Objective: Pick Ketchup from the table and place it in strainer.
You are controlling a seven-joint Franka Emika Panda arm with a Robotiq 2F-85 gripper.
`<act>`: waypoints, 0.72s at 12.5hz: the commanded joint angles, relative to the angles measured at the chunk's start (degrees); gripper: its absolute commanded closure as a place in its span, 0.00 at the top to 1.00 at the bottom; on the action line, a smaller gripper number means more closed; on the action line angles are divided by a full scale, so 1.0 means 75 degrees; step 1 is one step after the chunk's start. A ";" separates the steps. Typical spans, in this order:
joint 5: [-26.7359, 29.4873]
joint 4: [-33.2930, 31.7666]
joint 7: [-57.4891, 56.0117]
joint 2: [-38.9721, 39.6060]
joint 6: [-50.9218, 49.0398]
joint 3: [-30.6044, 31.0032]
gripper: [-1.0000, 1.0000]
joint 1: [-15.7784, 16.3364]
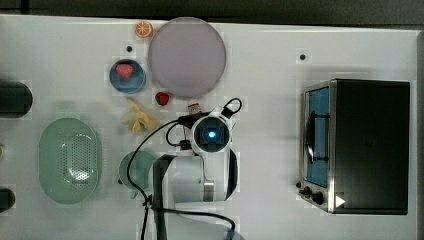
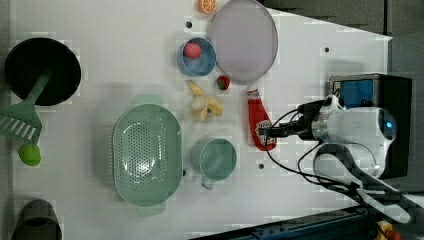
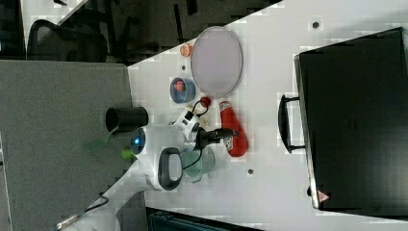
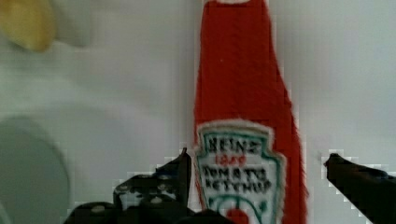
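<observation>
We had the gripper (image 4: 254, 179) lowered over the ketchup (image 2: 260, 125), fingers (image 4: 180, 170) spread wide with nothing held; in the wrist view one finger stood at each side of the labelled body, not yet touching it. The ketchup lay flat on the table (image 2: 100, 30), cap end near the plate (image 2: 244, 39) and the strawberry (image 2: 223, 82), label end nearest the arm, with the cup (image 2: 216, 159) just beside it towards the left view's bottom left. The strainer (image 2: 146, 154) sat well apart, beyond the cup at the left view's left.

To do this step well, we judged we should sink until the fingers flanked the widest part of the body at the label, keep the bottle centred between them, and close squarely across its width so it would not roll or squirt out. One finger looked closer to the bottle than the other, so a small sideways correction seemed wise before closing. The lift should be high enough to clear the cup on the way to the strainer.

We counted one ketchup, one strainer, one cup, one plate, one blue bowl (image 2: 197, 60) with a pink fruit in it, one strawberry, one banana (image 2: 204, 105), one orange half (image 2: 207, 5) and one oven (image 1: 362, 145).
</observation>
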 commanded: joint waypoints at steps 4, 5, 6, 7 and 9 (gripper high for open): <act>0.0023 -0.0009 -0.0248 0.0677 0.0910 -0.0082 0.96 0.0012; 0.0023 0.0012 -0.0245 0.0674 0.0922 -0.0064 0.84 0.0030; 0.0023 0.0013 -0.0250 0.0640 0.0921 -0.0065 0.71 0.0041; 0.0023 0.0003 -0.0239 0.0627 0.0915 -0.0064 0.61 0.0041; 0.0024 0.0014 -0.0231 0.0517 0.0884 -0.0046 0.60 0.0041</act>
